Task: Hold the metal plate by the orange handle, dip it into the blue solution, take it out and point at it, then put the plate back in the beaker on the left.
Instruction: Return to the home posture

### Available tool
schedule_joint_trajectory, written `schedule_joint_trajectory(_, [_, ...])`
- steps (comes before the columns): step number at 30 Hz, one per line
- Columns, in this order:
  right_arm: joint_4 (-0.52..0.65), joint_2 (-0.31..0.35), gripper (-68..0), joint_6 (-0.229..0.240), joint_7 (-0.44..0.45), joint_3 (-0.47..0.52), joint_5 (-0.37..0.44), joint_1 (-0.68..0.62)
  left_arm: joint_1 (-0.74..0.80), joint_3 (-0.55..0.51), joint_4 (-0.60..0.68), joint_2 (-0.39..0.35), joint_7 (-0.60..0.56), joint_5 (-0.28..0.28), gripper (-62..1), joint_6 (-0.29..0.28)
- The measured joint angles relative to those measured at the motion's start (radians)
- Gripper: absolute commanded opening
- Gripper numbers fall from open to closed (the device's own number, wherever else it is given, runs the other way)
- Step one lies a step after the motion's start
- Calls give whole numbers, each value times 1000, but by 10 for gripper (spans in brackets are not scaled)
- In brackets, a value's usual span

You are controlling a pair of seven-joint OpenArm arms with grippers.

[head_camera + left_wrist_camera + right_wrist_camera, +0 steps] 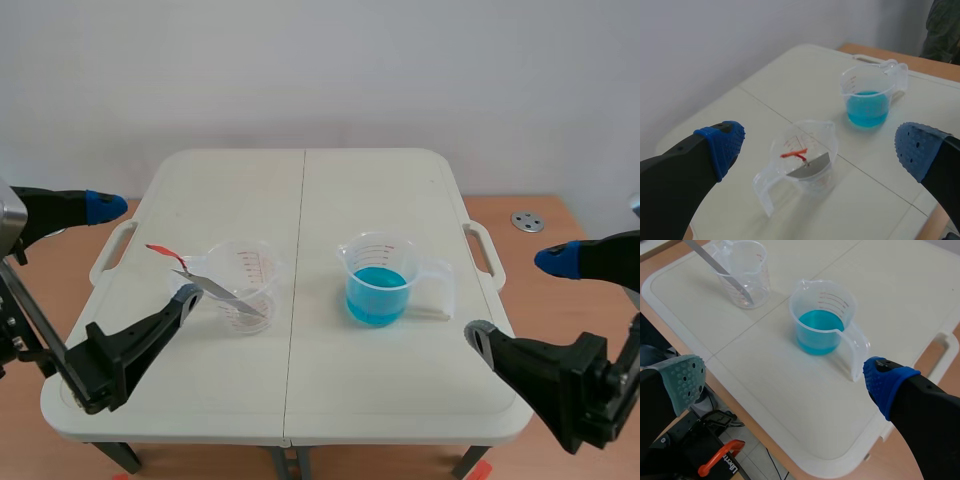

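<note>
Scene view first: a white folding table (pixel 300 390) with two plastic beakers on it. The clear beaker (pixel 258 262) sits left of the table's middle seam. The metal plate (pixel 225 293) leans tilted inside it, and the orange handle (pixel 162 250) pokes out over the rim toward the left arm's side. The other beaker (pixel 380 250) is right of the seam, well apart from the first, and the blue solution (pixel 376 297) fills its lower part. The left gripper (pixel 143 250) hangs in the air short of and above the clear beaker, fingers spread wide with nothing between them. Its lower fingertip only looks close to the plate, which is well ahead of and below it. The right gripper (pixel 517 298) is off by the table's right front corner, also spread wide and holding nothing. There's a little round metal disc (pixel 527 221) on the wooden surface past the table's right edge.

Left wrist view: its own fingers are far apart, blue pads (pixel 722 145) showing. The clear beaker with the plate is ahead, in line with the gap, and the blue one is further on.

Right wrist view: same deal, fingers wide, one grey-green pad (pixel 685 382) and one blue. The beaker of blue solution is ahead of the gripper, with the clear beaker and plate beyond it.
</note>
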Motion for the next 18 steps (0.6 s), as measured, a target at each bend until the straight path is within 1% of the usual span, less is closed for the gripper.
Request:
schedule_joint_trajectory(3, [0,0,-12,0,0,28,1,-16,-3,-1,38,0,7,-1,14,6])
schedule_joint_trajectory(7, [0,0,-12,0,0,43,8,-34,-3,-1,70,0,31,0,14,6])
schedule_joint_trajectory(9, [0,0,-12,0,0,43,8,-36,-3,-1,75,0,45,-1,14,6])
schedule_joint_trajectory(18, [0,0,-12,0,-1,43,7,-38,-3,-1,75,0,45,0,14,6])
